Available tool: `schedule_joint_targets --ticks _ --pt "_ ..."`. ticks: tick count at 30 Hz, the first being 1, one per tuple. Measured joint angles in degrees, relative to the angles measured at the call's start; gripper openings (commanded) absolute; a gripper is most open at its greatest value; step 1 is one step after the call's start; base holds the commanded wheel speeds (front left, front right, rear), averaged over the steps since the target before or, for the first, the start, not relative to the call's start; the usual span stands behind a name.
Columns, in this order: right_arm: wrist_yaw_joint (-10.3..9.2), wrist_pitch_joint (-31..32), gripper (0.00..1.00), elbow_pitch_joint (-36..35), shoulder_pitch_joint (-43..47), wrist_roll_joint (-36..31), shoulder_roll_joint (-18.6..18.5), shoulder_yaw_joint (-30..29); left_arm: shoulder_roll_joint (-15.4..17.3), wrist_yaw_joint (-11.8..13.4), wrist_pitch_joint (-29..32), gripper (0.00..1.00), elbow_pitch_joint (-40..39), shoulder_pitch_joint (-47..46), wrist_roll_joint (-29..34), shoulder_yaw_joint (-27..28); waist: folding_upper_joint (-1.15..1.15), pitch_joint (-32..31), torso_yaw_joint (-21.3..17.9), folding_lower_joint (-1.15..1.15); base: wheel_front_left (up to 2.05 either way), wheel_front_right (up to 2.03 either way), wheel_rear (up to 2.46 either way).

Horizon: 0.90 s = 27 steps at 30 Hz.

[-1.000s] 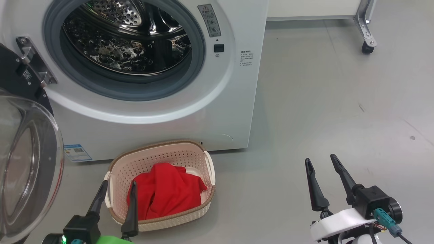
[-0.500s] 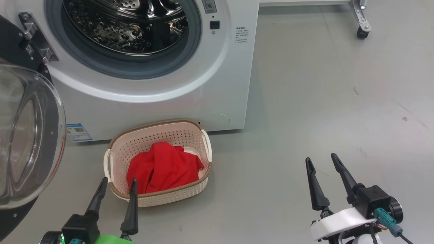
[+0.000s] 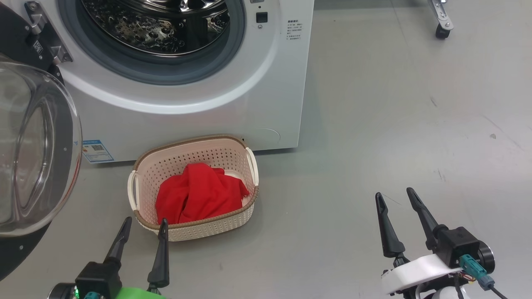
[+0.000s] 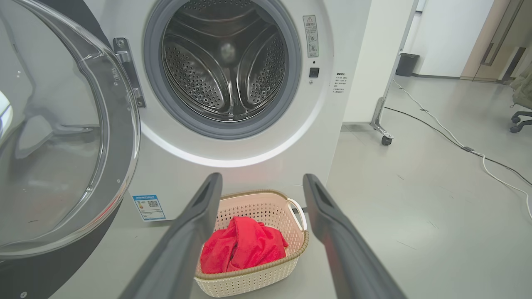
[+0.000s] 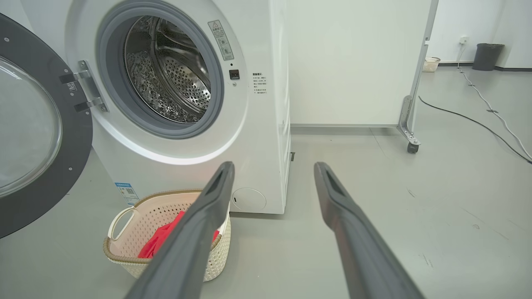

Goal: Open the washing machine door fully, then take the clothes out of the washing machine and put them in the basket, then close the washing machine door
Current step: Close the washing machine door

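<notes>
The washing machine (image 3: 208, 120) stands with its steel drum (image 3: 166, 25) open to view. The washing machine door (image 3: 37, 145) is swung wide on its hinge at the robot's left (the glass bowl bulges toward the head camera). The basket (image 3: 208, 228) sits on the grey floor (image 3: 374, 124) just in front of the machine, and the clothes (image 3: 199, 195) lie crumpled inside it. The left hand (image 3: 145, 222) hovers just short of the basket's near rim, fingers spread and holding nothing. The right hand (image 3: 394, 193) hangs well apart over the floor, likewise spread and holding nothing.
</notes>
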Motion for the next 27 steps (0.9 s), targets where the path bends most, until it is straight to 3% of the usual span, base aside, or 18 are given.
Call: schedule_joint_targets --ticks 27 --pt "0.01 0.00 1.00 -0.01 0.00 -0.16 0.02 -1.29 0.00 0.01 0.02 1.00 0.03 -0.01 -0.01 -1.04 0.00 -0.42 1.75 0.00 -0.02 0.02 0.00"
